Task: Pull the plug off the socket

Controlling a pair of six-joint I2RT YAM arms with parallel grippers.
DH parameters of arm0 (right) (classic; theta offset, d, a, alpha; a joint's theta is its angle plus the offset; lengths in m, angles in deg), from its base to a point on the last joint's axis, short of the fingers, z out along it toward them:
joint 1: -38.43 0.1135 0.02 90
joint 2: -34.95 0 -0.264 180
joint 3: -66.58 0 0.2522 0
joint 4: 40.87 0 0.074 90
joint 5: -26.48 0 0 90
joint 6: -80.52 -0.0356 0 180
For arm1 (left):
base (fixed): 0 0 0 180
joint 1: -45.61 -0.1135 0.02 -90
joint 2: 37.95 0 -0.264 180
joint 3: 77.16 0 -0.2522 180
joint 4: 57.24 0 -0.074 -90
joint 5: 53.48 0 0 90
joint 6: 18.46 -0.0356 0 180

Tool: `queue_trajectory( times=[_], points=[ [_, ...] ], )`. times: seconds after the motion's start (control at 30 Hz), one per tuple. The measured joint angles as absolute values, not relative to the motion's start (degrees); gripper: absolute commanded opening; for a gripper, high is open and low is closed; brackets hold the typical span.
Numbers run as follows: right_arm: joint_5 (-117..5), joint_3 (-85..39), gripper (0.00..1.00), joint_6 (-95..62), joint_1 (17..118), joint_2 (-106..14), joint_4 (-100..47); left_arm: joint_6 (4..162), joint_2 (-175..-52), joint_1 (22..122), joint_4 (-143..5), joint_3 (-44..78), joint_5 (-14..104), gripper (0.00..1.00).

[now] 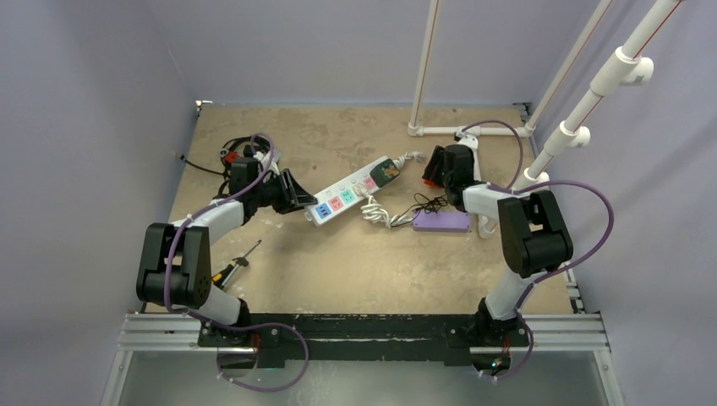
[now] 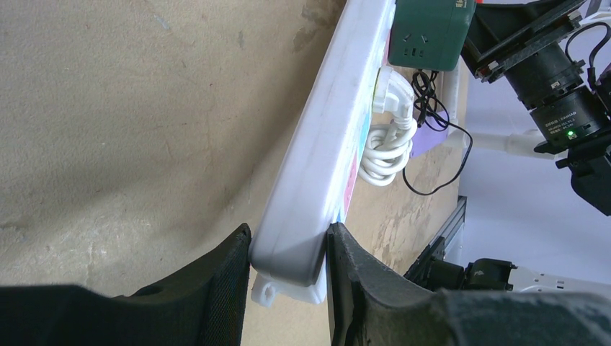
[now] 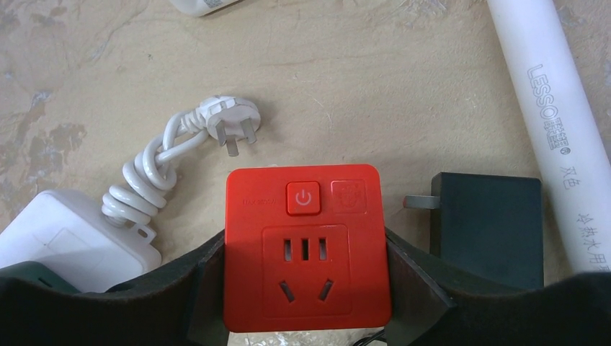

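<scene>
While the socket [image 1: 338, 201] lies diagonally across the middle of the bench [image 1: 338, 279], its near-left end is clamped by the left tool [image 2: 288, 249], whose two fingers press on the outlet face and the back of the white casing. A green adapter [image 2: 429, 29] is seated at the socket's far end. Just short of it a white plug head [image 2: 393, 97] with a coiled cord sits in an outlet.

The plug [image 3: 310, 281], a red square block with a power button and an outlet face, is clear of the socket and just beyond its far end. The right tool [image 3: 305, 245] is opening, its fingers at both flanks.

A loose three-pin plug [image 3: 230, 119] on a twisted white cord rests on the bench past the socket's far end. A black adapter [image 3: 490, 223] lies farther out, with a white pipe [image 3: 555, 122] beyond it.

A purple bar [image 1: 440, 222] with a thin black lead lies near the socket's far half, on the near side. A screwdriver [image 1: 235, 266] lies well apart from the socket's clamped end, towards the arm bases.
</scene>
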State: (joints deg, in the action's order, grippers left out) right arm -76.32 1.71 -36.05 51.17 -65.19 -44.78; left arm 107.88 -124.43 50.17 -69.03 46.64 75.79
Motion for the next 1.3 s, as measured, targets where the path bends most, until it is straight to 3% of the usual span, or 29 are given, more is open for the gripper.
queue_trajectory(
  times=[0.4,0.93,1.3],
  points=[
    [-78.9,1.6,0.86,-35.8,51.2,-65.2,-44.7,107.9,-124.4,50.2,-69.0,46.6,75.8,0.0],
    [-91.4,1.8,0.91,-35.8,60.1,-50.8,-45.2,107.9,-124.4,48.7,-69.1,46.4,75.9,0.0],
    [-68.1,6.4,0.96,-27.5,62.0,-45.7,-56.6,107.9,-124.4,48.2,-69.0,46.4,76.0,0.0]
  ],
)
